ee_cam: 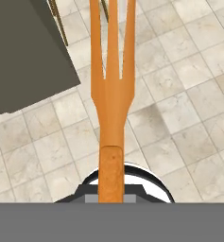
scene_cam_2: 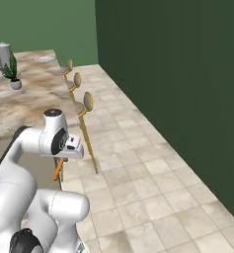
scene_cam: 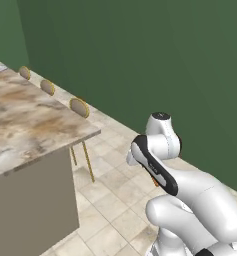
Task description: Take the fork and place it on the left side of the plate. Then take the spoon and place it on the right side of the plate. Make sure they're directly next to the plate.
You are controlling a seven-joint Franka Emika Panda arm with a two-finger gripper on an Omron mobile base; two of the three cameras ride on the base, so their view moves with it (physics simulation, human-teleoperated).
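A marbled brown-and-cream worktop point(scene_cam: 30, 125) fills the upper left of the left base view, its near corner jutting over a pale tiled floor point(scene_cam: 115, 200), with a dark green wall point(scene_cam: 165, 60) behind. Gold-legged stools point(scene_cam: 80, 107) line the worktop's far edge, leaving a broad open strip of floor between them and the wall. The right base view adds a small potted plant point(scene_cam_2: 12, 74) and, at upper left, what may be the plate point(scene_cam_2: 44, 59), though it is too small to be sure. In the hand view the orange fork point(ee_cam: 112, 94) runs up the middle with its tines at the top, over the floor beside the worktop's grey side; the hand point(ee_cam: 111, 196) is clenched on its handle.
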